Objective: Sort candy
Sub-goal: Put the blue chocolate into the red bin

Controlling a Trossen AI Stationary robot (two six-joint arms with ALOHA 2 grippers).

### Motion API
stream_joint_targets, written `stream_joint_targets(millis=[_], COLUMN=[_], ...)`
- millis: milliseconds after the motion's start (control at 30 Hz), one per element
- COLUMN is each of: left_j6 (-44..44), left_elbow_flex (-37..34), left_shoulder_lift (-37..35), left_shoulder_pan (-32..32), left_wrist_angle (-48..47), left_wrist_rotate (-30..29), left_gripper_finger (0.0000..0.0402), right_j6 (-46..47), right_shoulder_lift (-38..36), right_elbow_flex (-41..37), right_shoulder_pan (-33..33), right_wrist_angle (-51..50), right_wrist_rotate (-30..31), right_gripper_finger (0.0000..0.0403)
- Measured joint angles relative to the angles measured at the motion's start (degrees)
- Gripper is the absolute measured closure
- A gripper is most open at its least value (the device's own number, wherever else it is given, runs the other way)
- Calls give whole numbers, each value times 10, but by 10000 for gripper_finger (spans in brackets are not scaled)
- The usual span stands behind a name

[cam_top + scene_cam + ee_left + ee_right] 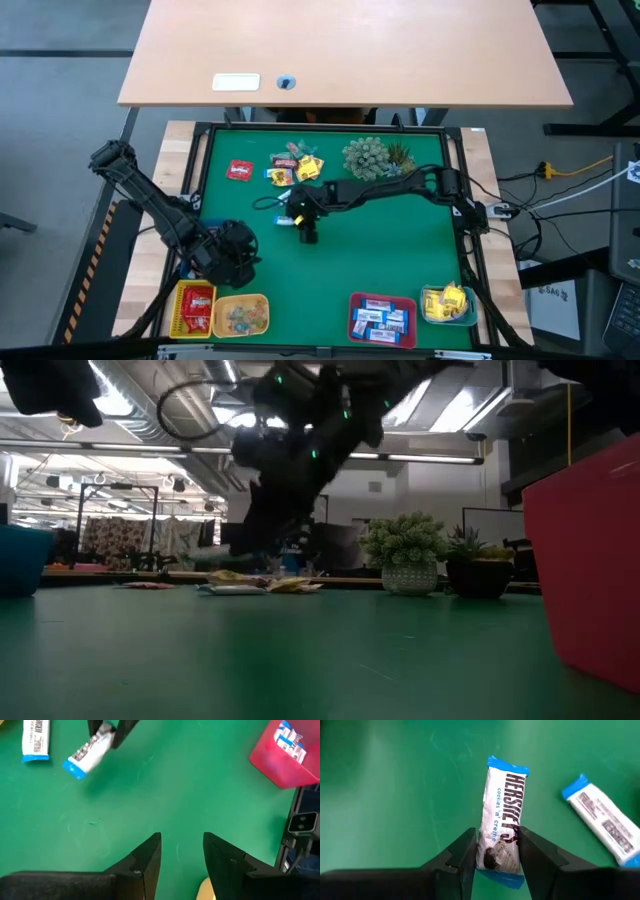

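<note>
1. The right gripper (495, 852) clamps a blue-and-white candy bar (501, 827) across its lower end, lifted clear of the green mat (400, 250), apparently to carry it to a tray.
2. A second blue-and-white bar (602, 827) lies on the mat just beside that gripper; more candy (295, 165) sits in a pile beyond it.
3. The red tray (383, 318), well apart from the gripper, already holds matching bars.
4. The left gripper (181, 852) hangs released and empty, waiting above the mat near the yellow trays (240, 315).
</note>
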Motion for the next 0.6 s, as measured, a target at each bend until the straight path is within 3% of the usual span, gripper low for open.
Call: stream_joint_targets(millis=[300, 600], left_j6=[0, 1], left_elbow_flex=[0, 0], left_shoulder_lift=[0, 0], left_shoulder_pan=[-13, -13], left_wrist_angle=[10, 10], left_wrist_rotate=[0, 0], left_gripper_finger=[269, 269], right_j6=[0, 53], right_shoulder_lift=[-1, -2], right_elbow_flex=[150, 256], right_shoulder_pan=[37, 119], right_wrist_angle=[-260, -421], right_wrist_rotate=[-9, -9], right_gripper_finger=[267, 267])
